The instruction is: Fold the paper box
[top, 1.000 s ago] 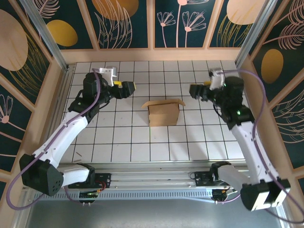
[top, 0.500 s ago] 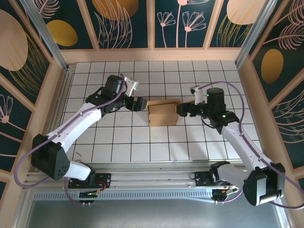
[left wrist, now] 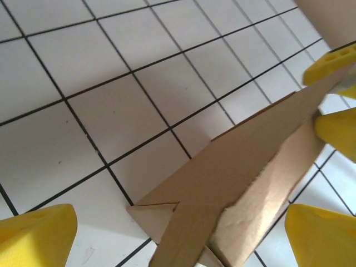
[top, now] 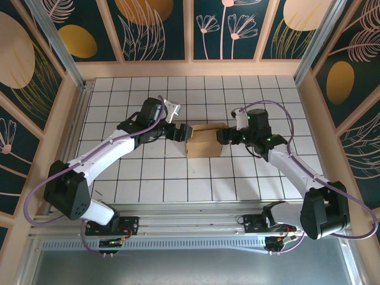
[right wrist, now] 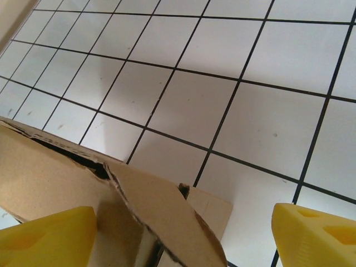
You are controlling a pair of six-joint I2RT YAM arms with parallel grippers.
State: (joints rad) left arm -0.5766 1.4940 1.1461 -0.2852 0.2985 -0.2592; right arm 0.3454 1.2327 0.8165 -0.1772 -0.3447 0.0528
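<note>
Two grippers flank the paper box (top: pixel 203 143) on the white tiled table (top: pixel 148 178): the left gripper (top: pixel 180 133) at its left flap, the right gripper (top: pixel 223 136) at its right, both spread wide, clasping nothing.

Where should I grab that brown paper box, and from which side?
On the paper box, probably the loose side flaps, not the body: left flap from the left with the left end effector, right flap from the right with the right end effector. They are thin raised sheets that fit between open jaws.
</note>
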